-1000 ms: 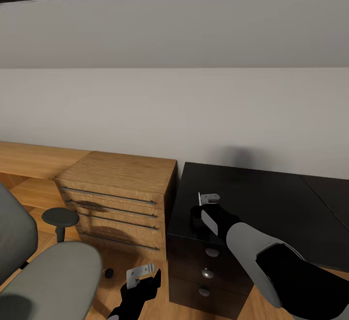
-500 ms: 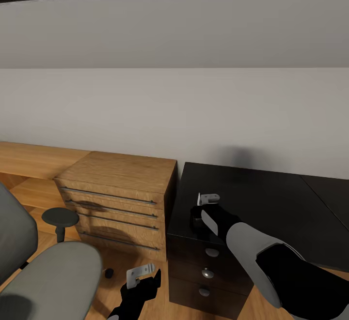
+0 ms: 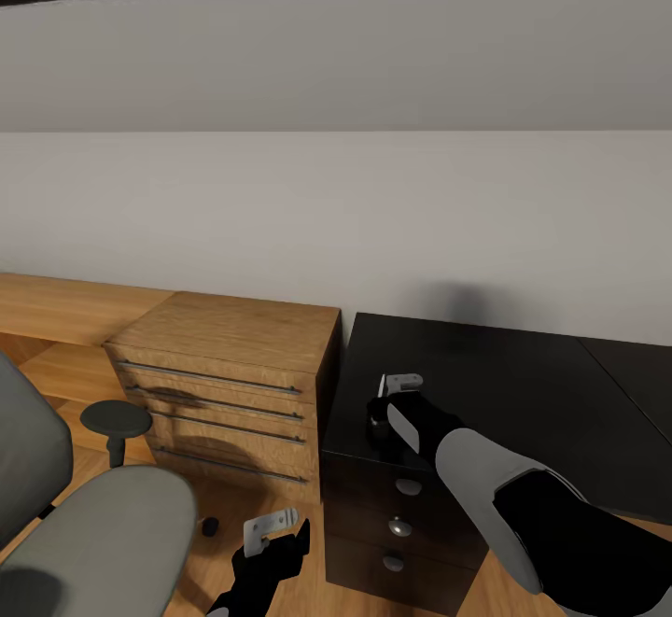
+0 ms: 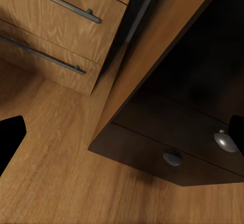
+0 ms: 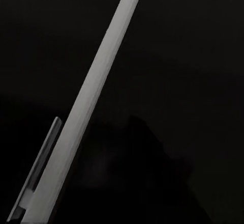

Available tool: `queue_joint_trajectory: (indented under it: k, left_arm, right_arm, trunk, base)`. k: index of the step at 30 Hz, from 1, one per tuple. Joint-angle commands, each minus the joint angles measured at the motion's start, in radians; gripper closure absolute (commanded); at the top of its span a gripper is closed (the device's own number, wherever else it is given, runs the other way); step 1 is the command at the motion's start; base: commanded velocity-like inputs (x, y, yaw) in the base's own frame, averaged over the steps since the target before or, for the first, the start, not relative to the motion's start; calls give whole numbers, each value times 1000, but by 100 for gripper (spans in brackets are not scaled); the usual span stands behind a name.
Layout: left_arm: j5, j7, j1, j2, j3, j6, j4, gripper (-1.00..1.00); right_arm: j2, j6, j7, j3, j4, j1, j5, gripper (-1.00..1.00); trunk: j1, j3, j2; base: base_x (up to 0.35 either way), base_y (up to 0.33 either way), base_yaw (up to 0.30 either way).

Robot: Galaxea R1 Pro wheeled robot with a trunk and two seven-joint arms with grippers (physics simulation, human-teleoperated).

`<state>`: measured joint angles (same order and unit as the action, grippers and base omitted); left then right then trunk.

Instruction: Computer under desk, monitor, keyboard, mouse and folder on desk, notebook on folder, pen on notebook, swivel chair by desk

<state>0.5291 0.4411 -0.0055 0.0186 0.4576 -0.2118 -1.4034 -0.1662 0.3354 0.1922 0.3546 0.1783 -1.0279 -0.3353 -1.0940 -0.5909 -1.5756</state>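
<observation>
The pen point(image 5: 86, 117), a thin white stick, lies close under the right gripper point(image 3: 381, 409) above the desk point(image 3: 523, 393) corner, apparently pinched for carrying, though the finger closure cannot be told; the left gripper point(image 3: 271, 533) hangs idle, fingers spread.

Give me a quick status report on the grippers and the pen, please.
Right gripper low over the desk, state unclear. Pen close below it. Left gripper idle near the floor. Nothing blocking.

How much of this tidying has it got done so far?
Nothing finished shows here. The right fingers seem to hold the pen over the desk, whose visible part carries no folder or notebook. The swivel chair stands nearer than the wooden chest, so it needs moving.
</observation>
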Motion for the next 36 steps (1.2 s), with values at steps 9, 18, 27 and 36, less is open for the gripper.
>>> queue_joint_trajectory:
  k: [9,18,27,36]
  left_arm:
    - [6,7,-1,0,1,-3,-2,-100]
    - [6,7,-1,0,1,-3,-2,-100]
    - [7,7,-1,0,1,-3,-2,-100]
    - [7,7,-1,0,1,-3,-2,-100]
  right_arm:
    - [1,60,6,8,-25,0,-13,100]
    - [1,65,6,7,-25,0,-28,100]
    - [2,105,6,4,-24,0,-67,100]
    - [2,142,6,3,4,0,-78,100]
  trunk:
    - [0,-1,0]
    - [0,-1,0]
    - [0,-1,0]
    - [0,-1,0]
  base:
    - [0,0,0]
    - [0,0,0]
    - [0,0,0]
    - [0,0,0]
